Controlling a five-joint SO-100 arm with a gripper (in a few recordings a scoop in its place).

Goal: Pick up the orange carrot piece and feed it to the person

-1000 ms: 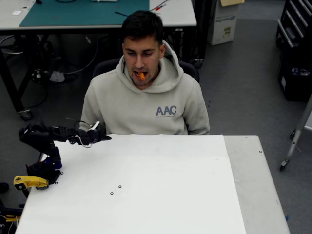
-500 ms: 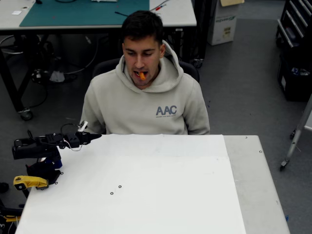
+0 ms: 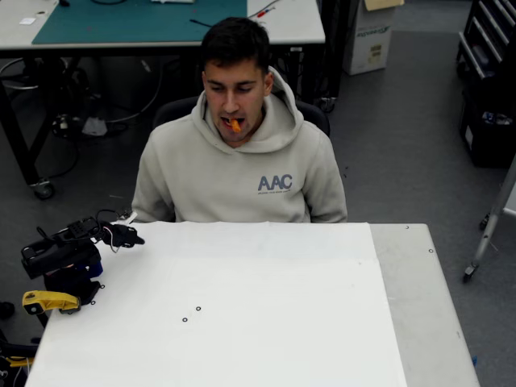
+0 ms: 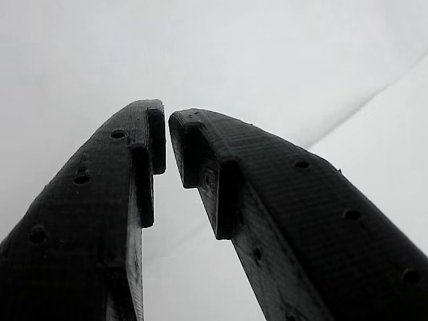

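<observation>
The orange carrot piece (image 3: 235, 125) sits between the lips of the person (image 3: 242, 173), who is seated behind the white table (image 3: 266, 306) in a light hooded sweatshirt. My black gripper (image 3: 134, 239) hovers over the table's far left corner, well to the left of and below the person in the overhead view. In the wrist view the gripper (image 4: 167, 137) points down at the white table surface, its two dark fingertips nearly touching and nothing between them.
The arm's base (image 3: 68, 278) stands at the table's left edge, with a yellow part (image 3: 47, 301) beside it. Two small black rings (image 3: 192, 314) lie on the table. A grey strip (image 3: 419, 298) runs along the right side.
The arm has folded back to the left toward its base, drawing the gripper away from the person. The carrot piece has stayed in the person's mouth.
</observation>
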